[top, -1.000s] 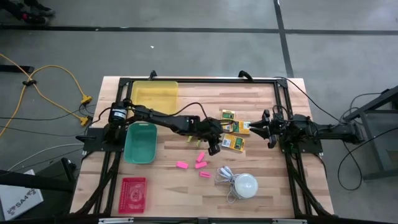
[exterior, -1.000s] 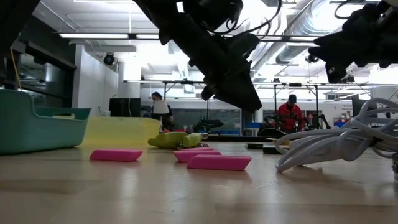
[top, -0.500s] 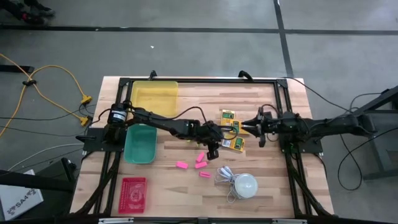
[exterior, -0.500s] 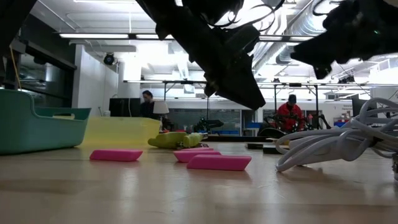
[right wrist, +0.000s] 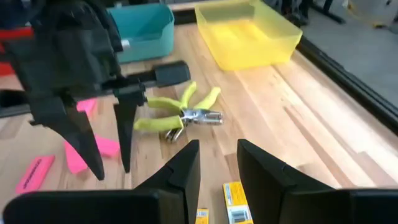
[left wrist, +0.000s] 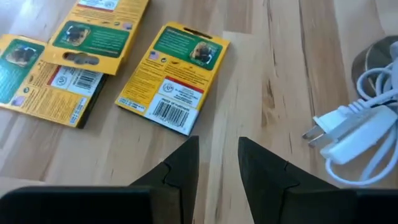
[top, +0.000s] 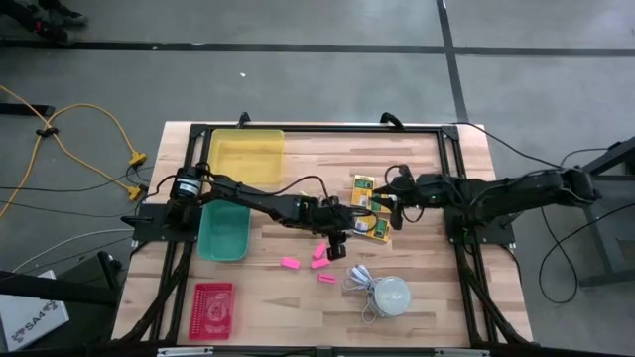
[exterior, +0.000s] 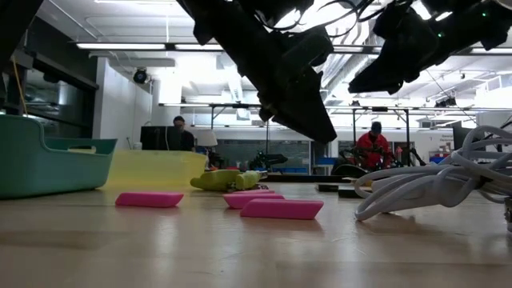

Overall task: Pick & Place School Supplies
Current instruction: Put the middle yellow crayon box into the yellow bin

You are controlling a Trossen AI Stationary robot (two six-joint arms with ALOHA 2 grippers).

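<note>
Three flat yellow-and-green boxes lie flat on the wood; in the high view one (top: pixel 363 185) is farthest, one (top: pixel 377 205) is partly under my right gripper (top: pixel 390 204), and one (top: pixel 375 229) is nearest. My right gripper hovers open above them. My left gripper (top: pixel 337 241) hangs open above the table between that nearest box (left wrist: pixel 174 78) and the pink erasers (top: pixel 319 258). Several pink erasers lie flat, two apart (top: pixel 289 263) (top: pixel 326 278). The lime-green-handled tool (right wrist: pixel 180 112) lies flat beyond the left arm, also visible in the low view (exterior: pixel 224 178).
A white dome (top: pixel 390 295) with coiled cord (top: pixel 357 278) and plug (left wrist: pixel 348 134) sits near the table's near edge. The yellow bin (top: pixel 245 154) and teal bin (top: pixel 224 226) stand on the left, a red basket (top: pixel 212 309) at the near left. People show in the room behind.
My right gripper has reached toward the table's left, from beside the right frame rail to above the yellow-and-green boxes, and stays open. My left gripper has hardly moved. Nothing on the table has shifted.
</note>
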